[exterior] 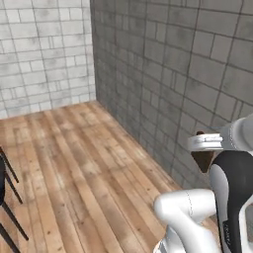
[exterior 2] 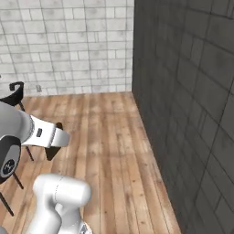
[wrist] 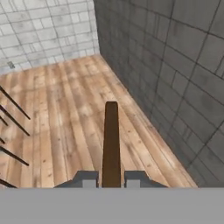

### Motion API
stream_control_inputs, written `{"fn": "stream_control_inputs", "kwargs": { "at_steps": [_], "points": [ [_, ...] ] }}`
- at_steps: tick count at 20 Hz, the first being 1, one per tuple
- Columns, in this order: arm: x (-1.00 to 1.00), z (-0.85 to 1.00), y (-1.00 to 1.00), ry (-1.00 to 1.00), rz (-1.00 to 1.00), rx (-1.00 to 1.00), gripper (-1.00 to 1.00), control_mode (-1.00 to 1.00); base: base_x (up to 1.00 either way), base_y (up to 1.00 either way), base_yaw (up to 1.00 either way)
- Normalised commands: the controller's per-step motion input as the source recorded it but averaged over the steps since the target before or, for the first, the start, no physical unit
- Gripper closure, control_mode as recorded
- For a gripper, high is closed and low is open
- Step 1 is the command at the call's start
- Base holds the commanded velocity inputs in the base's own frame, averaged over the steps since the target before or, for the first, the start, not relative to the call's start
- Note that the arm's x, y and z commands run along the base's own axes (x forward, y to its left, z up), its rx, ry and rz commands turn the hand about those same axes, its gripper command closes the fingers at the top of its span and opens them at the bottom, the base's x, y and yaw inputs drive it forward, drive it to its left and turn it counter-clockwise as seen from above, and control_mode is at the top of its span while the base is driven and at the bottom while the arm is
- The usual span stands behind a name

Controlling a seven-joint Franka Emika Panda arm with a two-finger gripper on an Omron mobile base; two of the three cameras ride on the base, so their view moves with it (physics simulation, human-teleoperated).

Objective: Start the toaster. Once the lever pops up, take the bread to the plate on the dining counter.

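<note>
Our gripper [wrist: 111, 180] is clamped narrow on the bread [wrist: 111, 140], a thin dark-brown slice seen edge-on in the hand view, standing straight out from between the two fingertips [wrist: 85, 178]. In the left base view we see the bread [exterior: 202, 157] as a dark wedge hanging just under the hand. Below and ahead of the gripper lies the wooden plank floor [wrist: 65, 113]. To its right rises a dark grey brick wall [wrist: 175, 65]; a lighter brick wall [wrist: 43, 30] stands farther ahead. Thin black chair legs [wrist: 13, 105] show to its left.
</note>
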Motion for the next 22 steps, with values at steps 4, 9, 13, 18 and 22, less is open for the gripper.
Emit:
{"fn": "stream_control_inputs", "kwargs": {
  "at_steps": [4,9,13,18,22],
  "points": [
    [0.00,0.00,0.00,0.00,0.00,0.00,1.00,1.00,0.74,-0.52,0.60],
    [0.00,0.00,0.00,0.00,0.00,0.00,1.00,1.00,0.62,-0.58,0.63],
    [0.00,0.00,0.00,0.00,0.00,0.00,1.00,1.00,0.66,-0.59,0.63],
    [0.00,0.00,0.00,0.00,0.00,0.00,1.00,1.00,0.58,-0.62,0.61],
    [0.00,0.00,0.00,0.00,0.00,0.00,1.00,1.00,0.40,-0.67,0.58]
  ]
}}
